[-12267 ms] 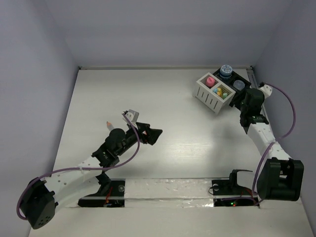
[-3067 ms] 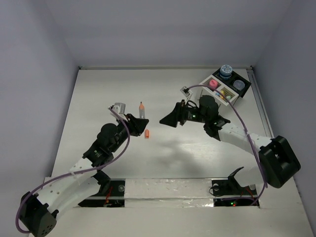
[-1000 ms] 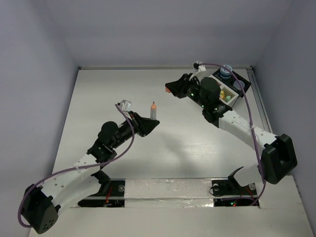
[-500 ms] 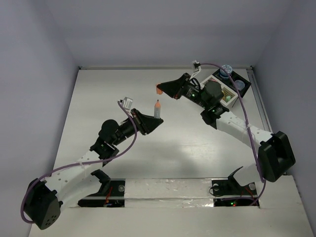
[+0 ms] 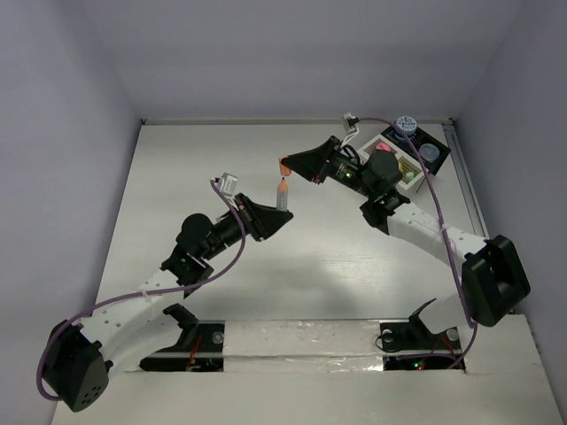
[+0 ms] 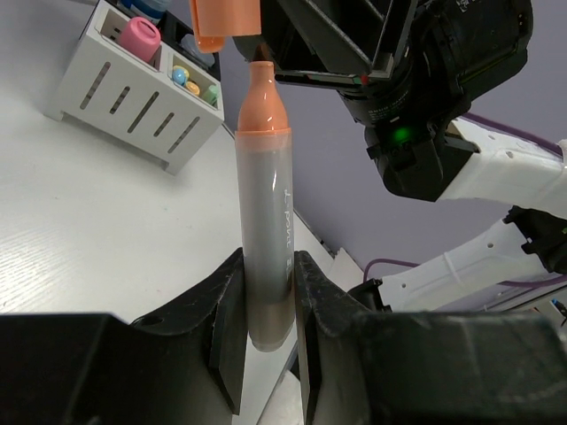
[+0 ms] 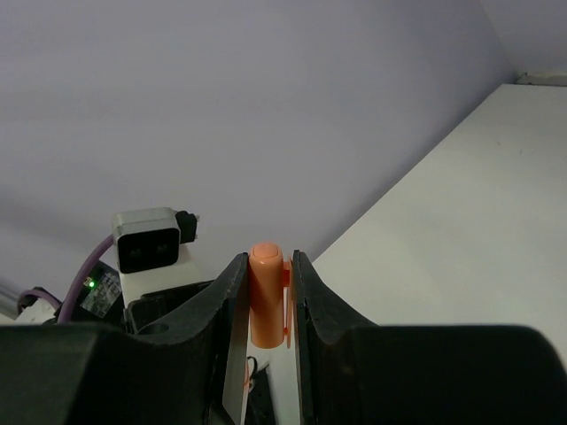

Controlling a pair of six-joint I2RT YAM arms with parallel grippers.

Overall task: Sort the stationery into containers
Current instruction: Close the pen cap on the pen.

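Arms (image 5: pixel 205 237) raised together, cap (image 5: pixel 283 166) above marker (image 5: pixel 283 198)

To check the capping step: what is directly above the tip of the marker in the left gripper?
The orange cap, shut in the right gripper, hangs right above the tip of the marker, not pushed on. The inside of the cap is hidden.

White table (image 5: pixel 195 168), slatted box (image 6: pixel 124 88), black tray (image 5: pixel 440 140)

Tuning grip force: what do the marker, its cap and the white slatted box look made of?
Marker: smooth, seemingly translucent grey plastic barrel with sheen, orange collar. Cap: opaque orange plastic, moulded clip. White slatted box: probably matte moulded plastic; painted wood possible.
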